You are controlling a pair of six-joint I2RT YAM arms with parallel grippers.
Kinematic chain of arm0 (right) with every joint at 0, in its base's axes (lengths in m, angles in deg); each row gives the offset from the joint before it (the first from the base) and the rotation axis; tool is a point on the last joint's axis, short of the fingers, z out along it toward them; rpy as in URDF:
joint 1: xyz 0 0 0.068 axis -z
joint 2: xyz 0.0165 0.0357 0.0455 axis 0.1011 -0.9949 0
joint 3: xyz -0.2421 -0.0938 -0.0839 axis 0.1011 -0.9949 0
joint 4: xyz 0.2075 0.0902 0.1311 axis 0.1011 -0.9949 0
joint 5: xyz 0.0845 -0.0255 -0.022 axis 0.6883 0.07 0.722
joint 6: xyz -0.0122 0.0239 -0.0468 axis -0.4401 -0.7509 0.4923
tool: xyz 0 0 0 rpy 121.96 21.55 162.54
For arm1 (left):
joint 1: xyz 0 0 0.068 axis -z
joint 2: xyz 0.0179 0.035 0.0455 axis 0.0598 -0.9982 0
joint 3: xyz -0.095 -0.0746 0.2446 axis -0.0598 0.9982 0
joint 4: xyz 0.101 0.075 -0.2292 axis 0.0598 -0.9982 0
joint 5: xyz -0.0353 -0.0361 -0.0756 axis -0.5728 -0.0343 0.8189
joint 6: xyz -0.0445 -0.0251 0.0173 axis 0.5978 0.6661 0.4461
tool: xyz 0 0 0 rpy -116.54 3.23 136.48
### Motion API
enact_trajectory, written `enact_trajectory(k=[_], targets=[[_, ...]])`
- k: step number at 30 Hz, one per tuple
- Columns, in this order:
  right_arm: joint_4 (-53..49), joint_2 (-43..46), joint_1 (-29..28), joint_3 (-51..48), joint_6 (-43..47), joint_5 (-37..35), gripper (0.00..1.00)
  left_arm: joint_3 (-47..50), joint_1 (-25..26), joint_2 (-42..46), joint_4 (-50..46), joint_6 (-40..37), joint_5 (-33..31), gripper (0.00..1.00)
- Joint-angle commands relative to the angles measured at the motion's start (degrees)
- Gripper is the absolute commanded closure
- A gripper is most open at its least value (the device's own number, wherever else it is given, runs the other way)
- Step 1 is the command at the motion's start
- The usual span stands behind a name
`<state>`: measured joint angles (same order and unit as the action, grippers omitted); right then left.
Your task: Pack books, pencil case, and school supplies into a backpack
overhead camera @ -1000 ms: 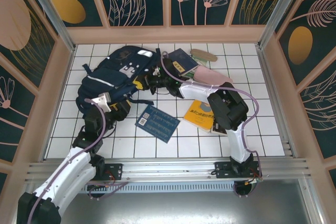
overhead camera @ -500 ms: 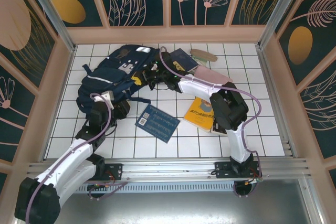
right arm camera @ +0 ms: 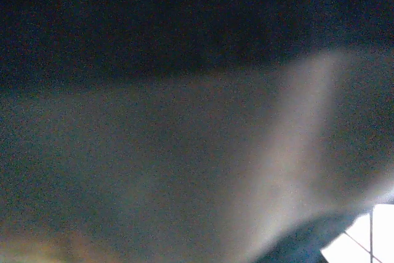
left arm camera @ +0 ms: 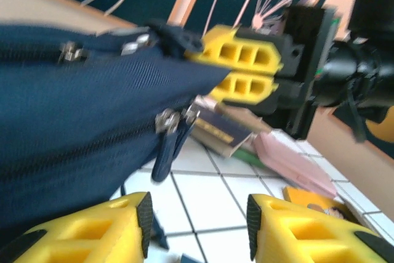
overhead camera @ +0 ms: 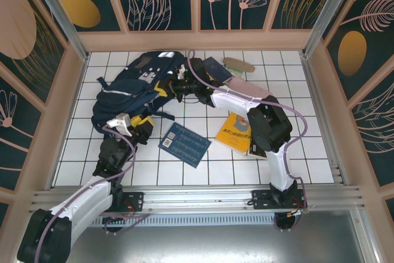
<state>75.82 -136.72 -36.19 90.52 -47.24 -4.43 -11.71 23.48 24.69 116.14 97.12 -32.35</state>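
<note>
The navy backpack (overhead camera: pixel 132 90) lies at the far left of the tiles, and its fabric (left arm camera: pixel 74 109) with a zip pull (left arm camera: pixel 167 129) shows large in the left wrist view. My right gripper (overhead camera: pixel 166 87) is shut on the backpack's edge, its yellow fingers (left arm camera: pixel 246 87) pinching the fabric. My left gripper (overhead camera: pixel 138 125) hangs open and empty (left arm camera: pixel 198 226) just in front of the backpack. A blue book (overhead camera: pixel 183 144), a yellow book (overhead camera: pixel 236 132), a dark book with gold print (overhead camera: pixel 212 71), the pink pencil case (overhead camera: pixel 249 89) and a tan oval piece (overhead camera: pixel 239 64) lie on the tiles.
A green pack (left arm camera: pixel 246 155) peeks out under the dark book (left arm camera: pixel 221 132), beside the pink pouch (left arm camera: pixel 289 161). Wooden walls (overhead camera: pixel 197 40) enclose the tiled table (overhead camera: pixel 295 152). Dark blurred fabric (right arm camera: pixel 154 121) lies close against the right wrist camera.
The right gripper has drawn the backpack's edge up and toward the far side. My left gripper has stayed close to the backpack and stands open.
</note>
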Motion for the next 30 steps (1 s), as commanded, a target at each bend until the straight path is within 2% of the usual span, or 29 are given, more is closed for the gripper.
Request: enact_trajectory(k=[1,11,14,18,21,23,30], targets=[[7.8,1.0,0.2,1.8,4.5,5.4,1.0,5.1,0.3,-1.9,12.8,-4.8,1.8,0.53],[4.6,0.0,0.5,3.2,11.9,11.2,1.0,3.8,0.3,-2.4,7.1,-9.0,1.5,0.57],[7.8,-1.2,1.3,3.5,5.7,12.6,1.0,2.0,0.5,-2.7,3.8,-9.3,0.5,0.54],[10.1,-0.7,2.1,2.6,-4.2,10.9,1.0,0.9,0.7,-4.2,0.7,-8.8,-2.7,0.52],[8.0,0.3,2.1,3.6,-6.1,9.4,1.0,-0.5,0.7,-4.2,-3.7,-8.5,-7.1,0.43],[6.0,0.8,2.1,4.6,-6.0,8.7,1.0,-0.9,0.7,-4.9,-4.3,-7.8,-7.7,0.39],[8.3,0.9,2.3,2.5,-9.0,8.8,1.0,-3.5,0.7,-12.6,0.5,-2.3,-4.2,0.4]])
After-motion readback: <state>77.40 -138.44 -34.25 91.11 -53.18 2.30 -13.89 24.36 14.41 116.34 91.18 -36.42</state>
